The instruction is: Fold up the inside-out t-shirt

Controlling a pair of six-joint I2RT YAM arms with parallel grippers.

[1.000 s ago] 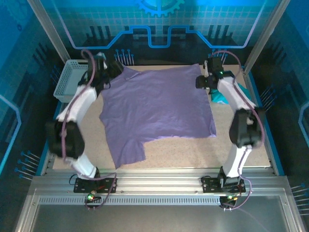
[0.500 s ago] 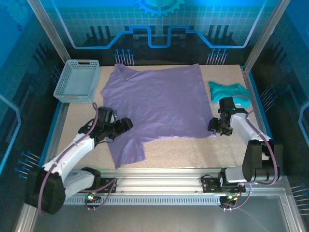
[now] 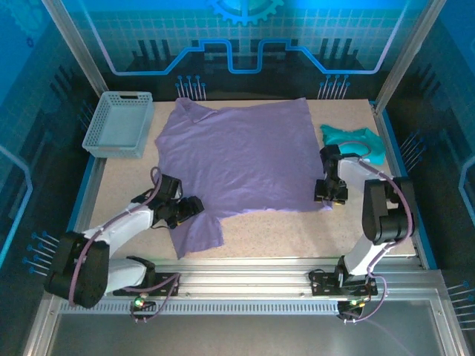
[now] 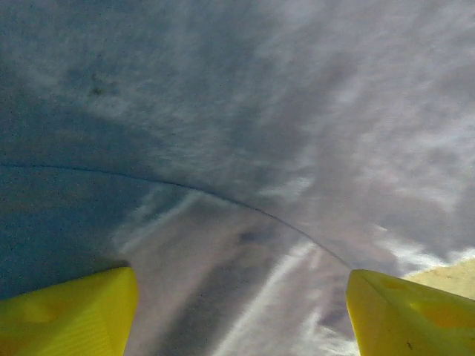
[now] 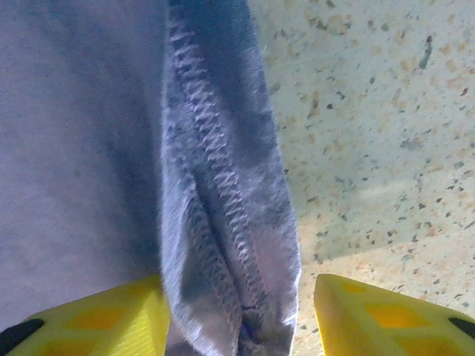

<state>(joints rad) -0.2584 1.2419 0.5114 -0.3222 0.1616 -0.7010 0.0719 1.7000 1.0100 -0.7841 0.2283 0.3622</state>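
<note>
The inside-out t-shirt (image 3: pixel 237 156), lavender, lies spread flat across the middle of the table, with a flap (image 3: pixel 197 233) reaching toward the near edge. My left gripper (image 3: pixel 191 210) sits low at the shirt's near-left edge. In the left wrist view its yellow fingertips (image 4: pixel 70 315) stand wide apart over the fabric (image 4: pixel 245 148), open. My right gripper (image 3: pixel 329 196) is at the shirt's near-right corner. There the stitched hem (image 5: pixel 223 222) lies between the open yellow fingers (image 5: pixel 378 315), the right one apart from the cloth.
A teal-green garment (image 3: pixel 358 141) lies at the far right, just behind my right arm. A pale plastic basket (image 3: pixel 119 122) stands at the far left corner. Bare speckled tabletop (image 3: pixel 297 230) runs along the near edge, in front of the shirt.
Both arms came down from the shirt's far corners to its near edge. In the last half second the left gripper slid onto the fabric and the right moved left onto the corner hem.
</note>
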